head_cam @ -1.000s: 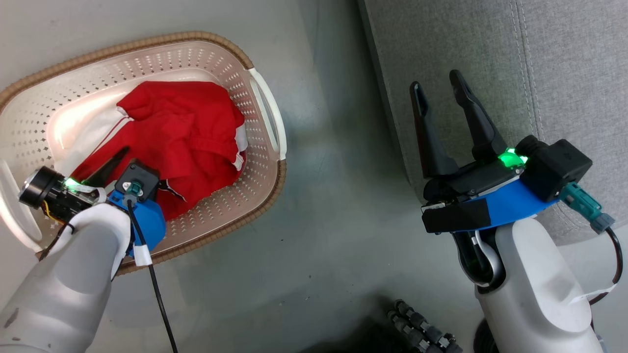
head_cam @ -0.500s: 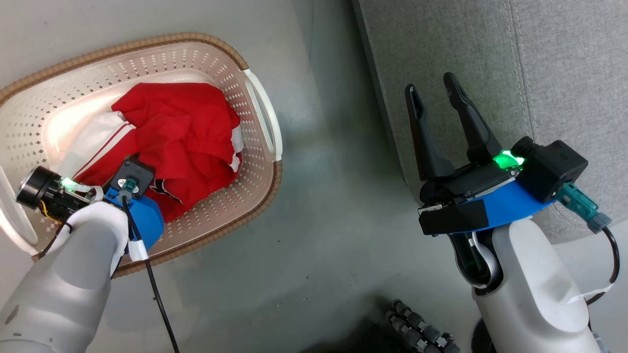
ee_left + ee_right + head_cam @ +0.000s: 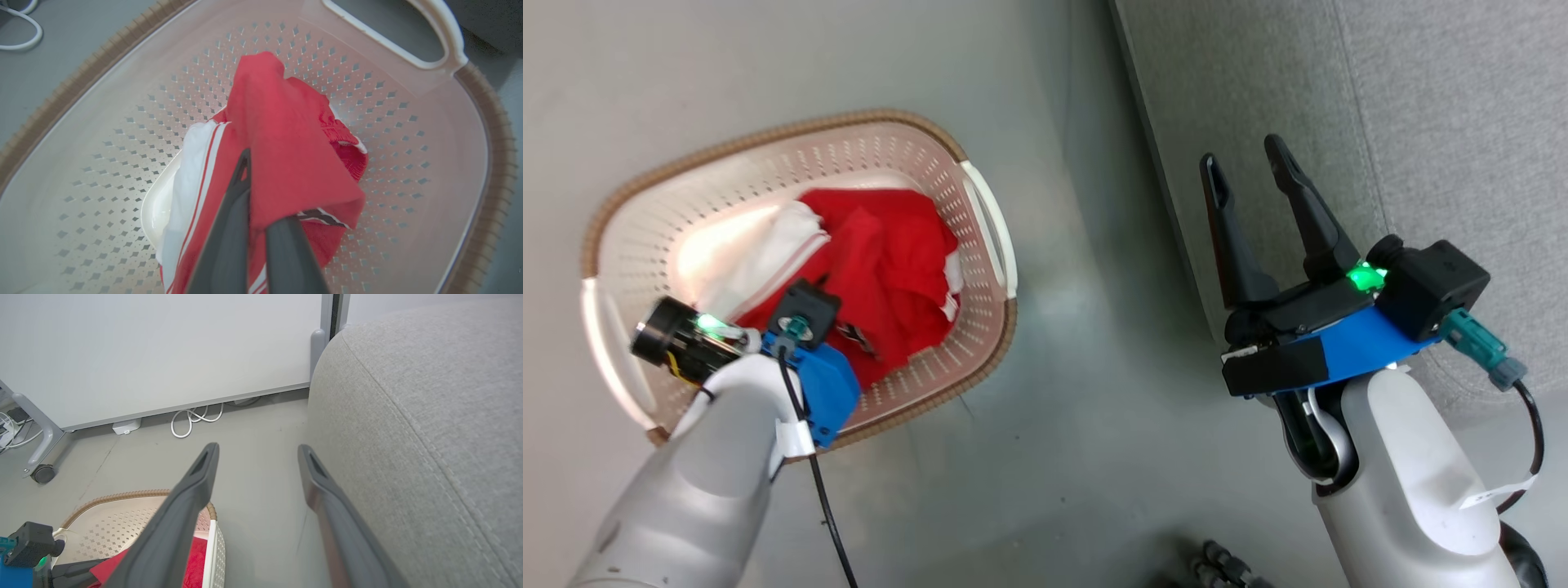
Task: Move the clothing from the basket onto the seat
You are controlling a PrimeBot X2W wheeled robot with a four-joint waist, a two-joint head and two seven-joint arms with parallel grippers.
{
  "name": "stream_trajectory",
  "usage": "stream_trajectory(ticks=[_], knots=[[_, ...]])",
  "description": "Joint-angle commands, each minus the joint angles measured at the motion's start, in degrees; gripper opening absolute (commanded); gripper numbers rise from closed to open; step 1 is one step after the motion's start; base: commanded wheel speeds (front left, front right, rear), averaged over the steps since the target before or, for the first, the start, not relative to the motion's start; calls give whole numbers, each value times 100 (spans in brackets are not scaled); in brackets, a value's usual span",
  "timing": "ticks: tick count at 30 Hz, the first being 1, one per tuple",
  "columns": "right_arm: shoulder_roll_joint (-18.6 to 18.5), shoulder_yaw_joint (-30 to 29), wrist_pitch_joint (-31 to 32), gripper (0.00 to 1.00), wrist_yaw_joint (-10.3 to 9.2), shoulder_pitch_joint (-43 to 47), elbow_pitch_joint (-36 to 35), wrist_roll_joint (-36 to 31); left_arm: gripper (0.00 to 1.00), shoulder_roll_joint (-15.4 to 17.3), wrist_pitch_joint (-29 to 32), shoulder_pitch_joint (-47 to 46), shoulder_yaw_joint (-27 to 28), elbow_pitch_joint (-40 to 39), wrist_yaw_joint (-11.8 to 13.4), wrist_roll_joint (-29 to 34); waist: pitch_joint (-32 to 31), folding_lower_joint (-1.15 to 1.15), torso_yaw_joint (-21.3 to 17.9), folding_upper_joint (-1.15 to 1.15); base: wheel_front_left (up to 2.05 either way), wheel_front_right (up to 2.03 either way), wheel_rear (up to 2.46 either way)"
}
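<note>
The basket (image 3: 768,139), cream with a brown rim, stands on the floor at the left. In it lies the clothing (image 3: 890,261), red with white stripes and a white part. In the left wrist view my left gripper (image 3: 256,185) is shut on a fold of the red clothing (image 3: 294,155), which drapes over one finger above the rest of the clothing. My left wrist (image 3: 805,359) hangs over the basket's near side. My right gripper (image 3: 1243,155) stands open and holds nothing, beside the edge of the light grey seat (image 3: 1421,122). The right wrist view shows the right gripper (image 3: 257,449), the seat (image 3: 429,396) and the basket (image 3: 122,498).
Bare grey floor (image 3: 1078,327) lies between the basket and the seat. In the right wrist view a white panel (image 3: 163,355) on a caster (image 3: 41,473) stands behind, with coiled white cables (image 3: 196,418) at its foot. A dark ribbed part (image 3: 1225,567) shows at the bottom.
My left gripper has shut on the red fabric, and the clothing is now bunched up. The head camera has shifted, so the basket sits lower and further right. The right gripper stays open.
</note>
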Motion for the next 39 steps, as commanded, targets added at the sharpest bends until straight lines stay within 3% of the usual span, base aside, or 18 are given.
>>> stream_trajectory(ticks=[1,19,28,39], knots=[[-4,-11,-31,100,1,72,48,-73,0,-56,-44,107,51,-89,-44,-79,-399,0,217,0,0,0,0],[-7,-33,-31,100,1,995,774,-342,0,-490,-47,1417,226,-1599,-322,-521,-3008,0,933,0,0,0,0],[-7,-71,-30,100,1,1322,953,-430,0,-757,-47,1496,148,-2122,-336,-820,-3760,0,1165,0,0,0,0],[-6,-78,32,100,1,1757,1075,-420,0,-1051,112,851,-318,-1985,-337,-1547,-4369,0,1371,0,0,0,0]])
